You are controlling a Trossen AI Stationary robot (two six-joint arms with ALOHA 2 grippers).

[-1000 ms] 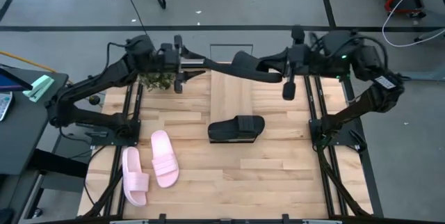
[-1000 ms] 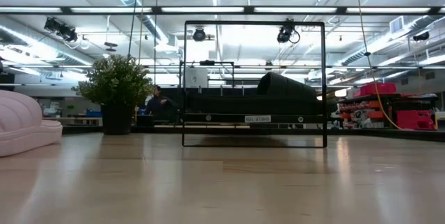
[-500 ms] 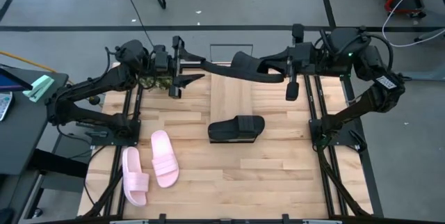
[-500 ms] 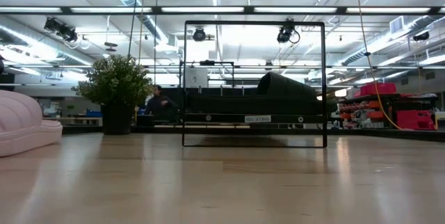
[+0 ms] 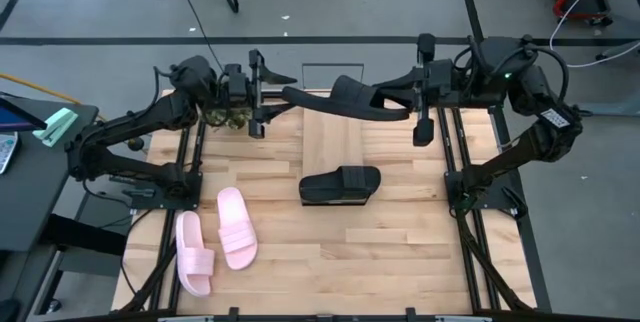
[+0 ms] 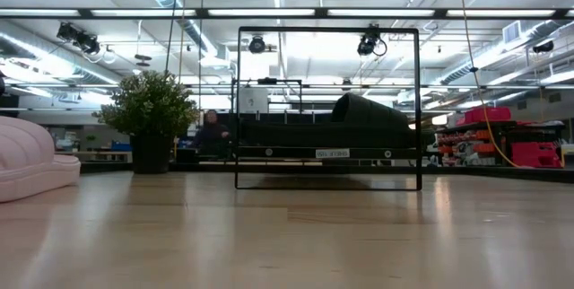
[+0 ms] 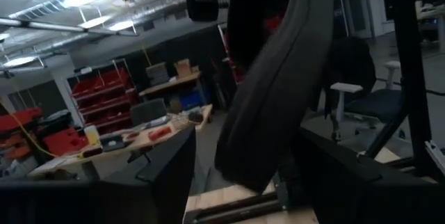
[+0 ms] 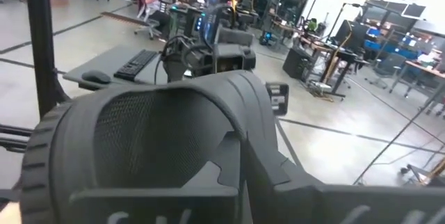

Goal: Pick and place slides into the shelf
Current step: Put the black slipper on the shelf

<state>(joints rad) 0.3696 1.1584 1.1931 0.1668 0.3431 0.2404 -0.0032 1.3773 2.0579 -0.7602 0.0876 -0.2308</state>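
The right jaws hold one black slide in the air by its toe end, closed on it, above the far end of the shelf. Its heel reaches out toward the left jaws, which stand spread wide just beyond the heel, holding nothing. In the left wrist view the sole hangs close in front of those open fingers. Below and nearer than both jaws, a second black slide lies on the raised shelf; well apart, toward the left arm's side, lie the two pink slides. The slide looks light, foam-like and slightly bendy, so it may sag from one end; gripping the sole edge or the strap should hold it best
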